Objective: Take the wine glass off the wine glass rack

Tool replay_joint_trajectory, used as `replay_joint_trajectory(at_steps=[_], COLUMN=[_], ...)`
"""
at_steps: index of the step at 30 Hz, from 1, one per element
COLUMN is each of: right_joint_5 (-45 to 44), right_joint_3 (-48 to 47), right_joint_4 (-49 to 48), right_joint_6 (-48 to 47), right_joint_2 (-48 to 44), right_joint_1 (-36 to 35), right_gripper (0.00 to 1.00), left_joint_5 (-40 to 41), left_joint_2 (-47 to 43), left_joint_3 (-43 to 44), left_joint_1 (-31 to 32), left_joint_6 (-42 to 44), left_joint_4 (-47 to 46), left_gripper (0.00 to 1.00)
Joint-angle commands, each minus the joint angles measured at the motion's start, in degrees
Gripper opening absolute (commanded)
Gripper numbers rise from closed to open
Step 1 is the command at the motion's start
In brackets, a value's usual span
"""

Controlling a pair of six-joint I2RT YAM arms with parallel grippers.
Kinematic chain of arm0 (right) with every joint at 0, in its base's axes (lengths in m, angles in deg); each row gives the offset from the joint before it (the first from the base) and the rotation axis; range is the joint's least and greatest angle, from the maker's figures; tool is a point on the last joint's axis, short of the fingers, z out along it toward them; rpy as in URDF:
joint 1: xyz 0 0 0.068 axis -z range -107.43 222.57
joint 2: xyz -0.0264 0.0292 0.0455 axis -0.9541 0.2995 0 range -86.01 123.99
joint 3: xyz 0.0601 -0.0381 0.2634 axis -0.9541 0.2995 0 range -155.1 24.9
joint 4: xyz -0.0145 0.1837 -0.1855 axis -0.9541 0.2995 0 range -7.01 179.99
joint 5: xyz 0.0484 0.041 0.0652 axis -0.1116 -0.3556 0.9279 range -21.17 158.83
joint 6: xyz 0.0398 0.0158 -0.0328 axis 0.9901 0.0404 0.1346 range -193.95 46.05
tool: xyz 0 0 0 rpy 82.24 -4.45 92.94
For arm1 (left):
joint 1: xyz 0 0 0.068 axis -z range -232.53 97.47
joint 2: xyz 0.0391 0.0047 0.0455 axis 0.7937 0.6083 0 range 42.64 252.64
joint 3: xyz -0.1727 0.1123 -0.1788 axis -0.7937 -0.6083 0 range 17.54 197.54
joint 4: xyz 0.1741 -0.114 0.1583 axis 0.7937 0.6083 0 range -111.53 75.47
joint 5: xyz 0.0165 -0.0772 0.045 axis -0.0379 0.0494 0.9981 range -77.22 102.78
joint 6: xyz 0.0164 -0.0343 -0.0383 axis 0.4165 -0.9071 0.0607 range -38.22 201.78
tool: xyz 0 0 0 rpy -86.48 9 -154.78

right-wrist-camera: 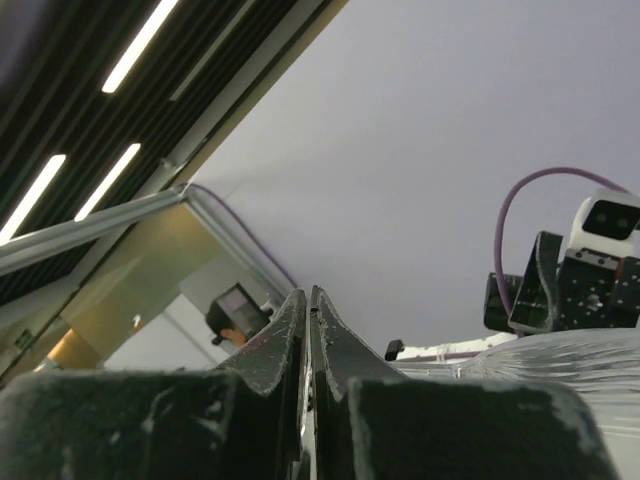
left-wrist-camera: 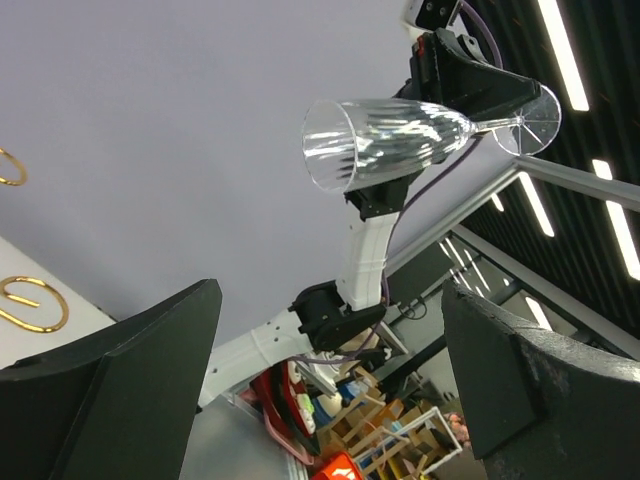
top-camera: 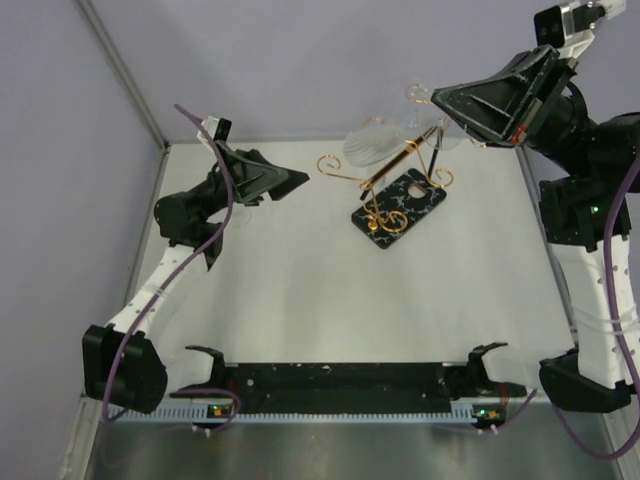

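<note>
**A:** What's where, biggest first?

**B:** The white desk [top-camera: 300, 300] carries the gold wire rack [top-camera: 398, 212], which stands just right of centre on its black, white-veined slab. The clear ribbed wine glass [left-wrist-camera: 385, 140] hangs above it, lying sideways, with no wire around it that I can see.

**A:** Why sideways?

**B:** My right claw [right-wrist-camera: 307, 310] is pinched tight on the thin stem between bowl and foot. I'd say that angle suits drawing a stem along a wire arm. My left claw [top-camera: 295, 182] gapes wide and holds nothing, well apart on the left, leaving room.

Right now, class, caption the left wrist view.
Right claw holds a wine glass sideways by its stem, beyond the open left claw.
</note>
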Motion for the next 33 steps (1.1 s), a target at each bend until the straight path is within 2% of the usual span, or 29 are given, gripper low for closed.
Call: replay_joint_trajectory(at_steps=[1,5,14,18,22,28,33], right_joint_5=[-3.05,-3.85,-5.87,-6.57,-7.01,-7.72,-7.63], right_joint_3=[0.37,-0.25,5.90,7.30,8.72,9.95,8.98], right_joint_4=[-3.77,-6.14,-11.16,-12.82,-14.76,-15.20,-14.50], right_joint_6=[-2.01,-2.01,-2.10,-2.19,-1.48,-1.48,-1.92], right_joint_2=[0.86,2.01,0.78,0.78,0.60,-0.80,-1.42], right_joint_1=[-6.52,-9.26,-13.65,-15.41,-16.29,-16.30,-16.30], right_gripper=[0.00,0.00,0.00,0.00,0.00,0.00,0.00], left_joint_5=[1.73,2.78,5.59,7.70,8.50,9.99,10.52], left_joint_2=[1.45,1.63,2.51,3.30,3.30,3.12,2.33], left_joint_3=[0.65,-0.23,-0.84,-0.76,-0.23,0.56,1.26], left_joint_1=[1.73,2.78,4.19,5.07,5.86,6.56,7.00], left_joint_6=[-5.99,-7.40,-12.23,-14.87,-15.31,-16.63,-16.80], left_joint_4=[-11.94,-14.31,-22.31,-27.40,-28.38,-31.98,-32.69], left_gripper=[0.96,0.96,0.93,0.88,0.83,0.71,0.67])
